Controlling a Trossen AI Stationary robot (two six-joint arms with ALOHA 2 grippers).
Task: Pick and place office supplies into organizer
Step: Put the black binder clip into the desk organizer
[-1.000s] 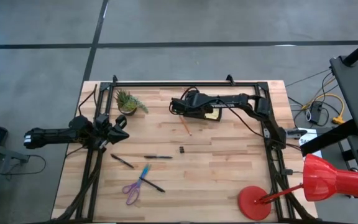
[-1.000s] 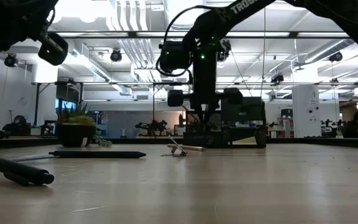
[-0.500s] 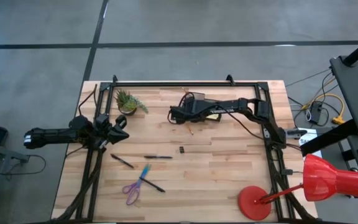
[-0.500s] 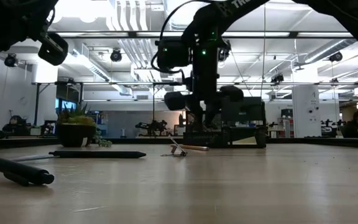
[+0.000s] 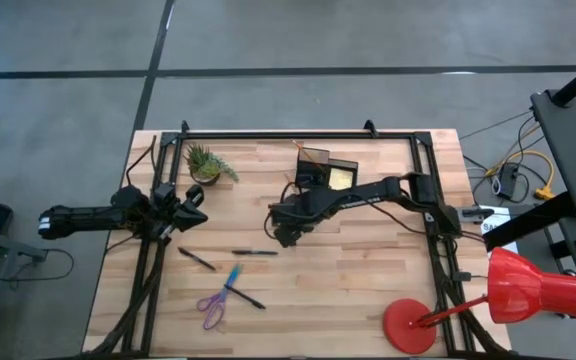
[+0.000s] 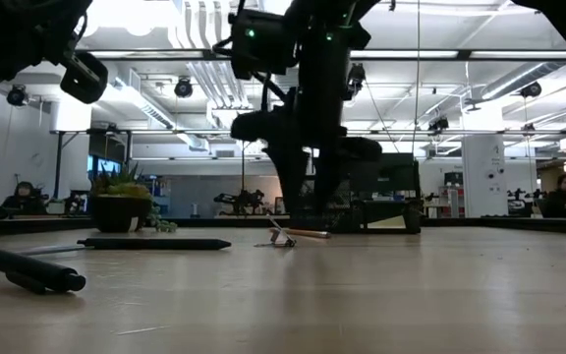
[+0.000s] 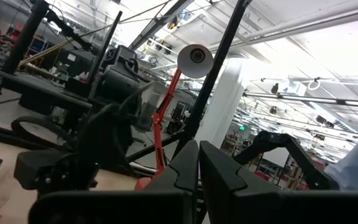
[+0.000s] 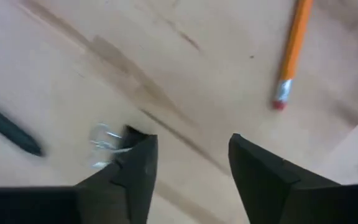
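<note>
Wooden tabletop at centre frame holds a binder clip, probably light, stiff and slippery, best pinched across its black body by the spread-fingered right gripper above

The right arm reaches from the counter's 3 o'clock side toward the middle, its right tool pointing down just above the wood, its two fingers spread apart with nothing between them. The left arm is raised along the 9 o'clock edge, its left tool pinched together and empty
</note>
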